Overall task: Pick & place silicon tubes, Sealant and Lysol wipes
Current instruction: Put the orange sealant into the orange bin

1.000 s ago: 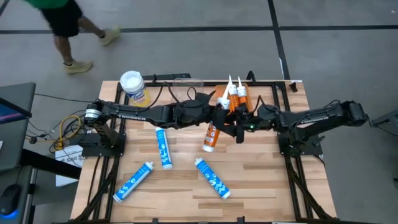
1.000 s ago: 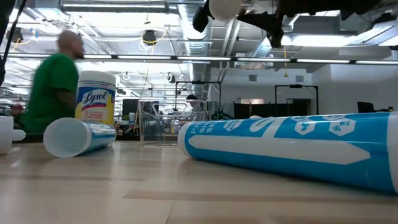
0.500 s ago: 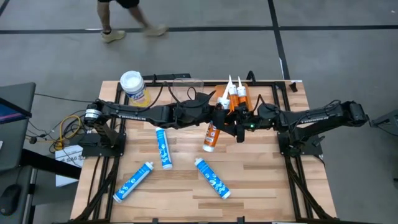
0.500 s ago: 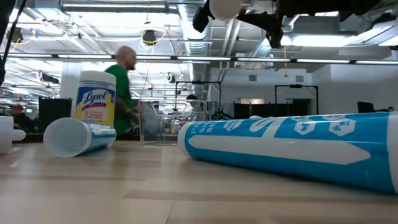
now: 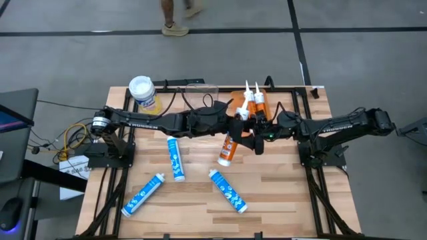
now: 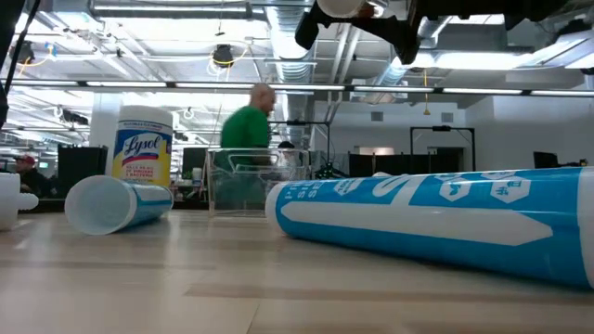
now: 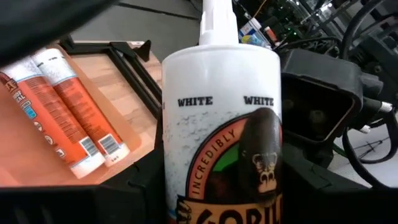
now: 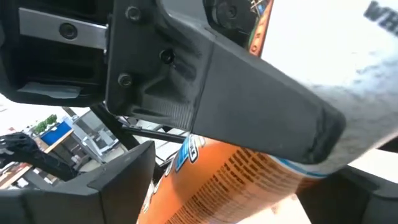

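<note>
A white-and-orange sealant tube [image 5: 227, 148] hangs above the middle of the table between my two grippers, nozzle toward the far edge. My left gripper [image 5: 233, 129] comes from the left and is shut on it. My right gripper [image 5: 252, 137] comes from the right and is open, its fingers standing either side of the tube's orange body [image 8: 230, 180]. Three blue silicone tubes [image 5: 175, 158] [image 5: 143, 194] [image 5: 227, 191] lie on the wood. The Lysol wipes [image 5: 142, 93] stand upright on their base at the far left. My left gripper holds the sealant tube by its body, below the white shoulder [image 7: 217, 124], pinched between the two fingers; one finger [image 8: 249, 118] crosses the tube. The fingers come about level from the table's left. The tube is lifted clear of the table and tilted.
Two orange tubes [image 5: 254, 101] lie side by side on a brown tray [image 7: 37, 168] at the far edge. A clear plastic bin [image 6: 246, 181] stands at the far middle. A person [image 6: 249, 130] walks on the floor beyond the table. Bare wood lies toward the near right.
The sealant tube has shifted a little between the grippers: its nozzle end now shows farther from the far edge and its round base sits about where it was. Both arms have kept their places. A person has walked across behind the table.
</note>
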Available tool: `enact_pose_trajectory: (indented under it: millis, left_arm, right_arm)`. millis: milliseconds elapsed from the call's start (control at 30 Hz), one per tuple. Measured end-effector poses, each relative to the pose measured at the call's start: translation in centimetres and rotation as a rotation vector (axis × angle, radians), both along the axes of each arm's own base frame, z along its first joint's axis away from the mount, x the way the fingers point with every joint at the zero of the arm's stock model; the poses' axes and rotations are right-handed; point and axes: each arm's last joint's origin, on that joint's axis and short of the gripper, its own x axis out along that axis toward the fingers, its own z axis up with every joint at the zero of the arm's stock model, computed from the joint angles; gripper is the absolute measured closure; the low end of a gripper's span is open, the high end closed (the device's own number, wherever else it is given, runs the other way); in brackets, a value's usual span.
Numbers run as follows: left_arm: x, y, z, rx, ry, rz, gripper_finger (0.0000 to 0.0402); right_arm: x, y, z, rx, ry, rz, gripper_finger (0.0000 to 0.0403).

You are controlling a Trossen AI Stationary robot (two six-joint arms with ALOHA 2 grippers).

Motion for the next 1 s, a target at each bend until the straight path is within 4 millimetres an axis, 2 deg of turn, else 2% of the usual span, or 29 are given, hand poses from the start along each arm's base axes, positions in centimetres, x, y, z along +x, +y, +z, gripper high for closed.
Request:
enact_pose_trajectory:
  millis: [133,267,700,1000]
  left_arm:
    - [0.03,0.01,0.06,0.002,-0.008,0.002,0.0208]
    - [0.26,0.02,0.03,0.003,-0.03,0.007,0.0208]
    - [0.64,-0.21,-0.04,0.037,-0.045,-0.059,0.0211]
    - [0.55,-0.26,-0.24,0.114,0.007,-0.143,0.0131]
  right_arm:
    - [-0.01,0.01,-0.01,0.003,0.001,0.005,0.0047]
    - [-0.02,0.01,0.08,0.014,-0.005,0.003,0.0062]
    - [-0.04,0.05,0.22,0.052,-0.022,0.016,0.0198]
    - [-0.04,-0.29,-0.43,0.01,0.041,-0.016,0.0206]
